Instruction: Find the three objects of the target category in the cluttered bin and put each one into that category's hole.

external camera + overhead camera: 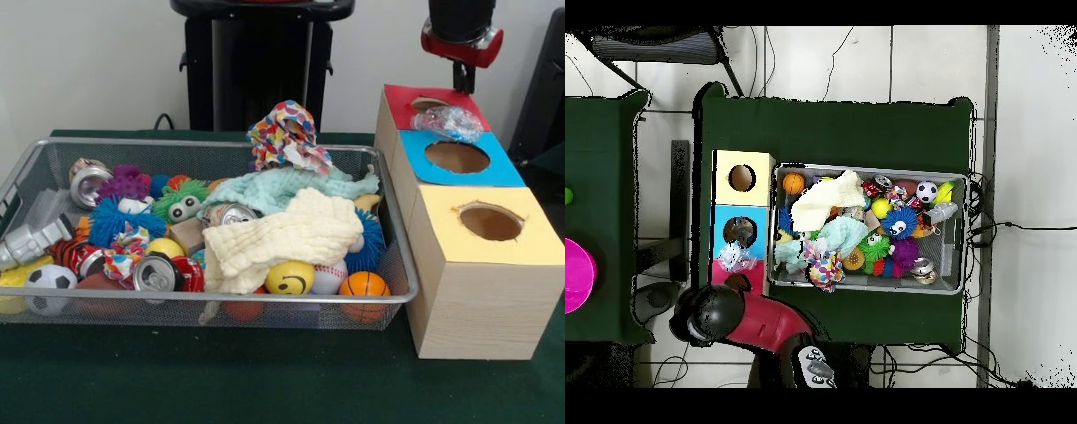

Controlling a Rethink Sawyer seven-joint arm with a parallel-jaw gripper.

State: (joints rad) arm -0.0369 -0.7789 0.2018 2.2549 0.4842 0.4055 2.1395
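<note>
The wire mesh bin point(221, 143) is full of toys, cans and cloths; it also shows in the overhead view point(865, 168). One see-through crinkly plastic bottle point(448, 122) lies on the wooden box top, across the red and blue surrounds, just behind the blue hole point(456, 157). In the overhead view the bottle point(733, 258) sits between the blue hole point(739, 231) and the red one. My gripper point(463, 84) hangs just above and behind the bottle; I cannot tell its state or whether it touches the bottle. No other bottle shows plainly in the bin.
The red hole point(428, 103) is behind the blue one and the yellow hole point(491, 223) in front. Cream point(282, 238), mint point(282, 190) and patterned point(282, 132) cloths cover the bin's middle. Cans point(157, 272), balls point(364, 284) and fuzzy toys point(119, 216) lie around them.
</note>
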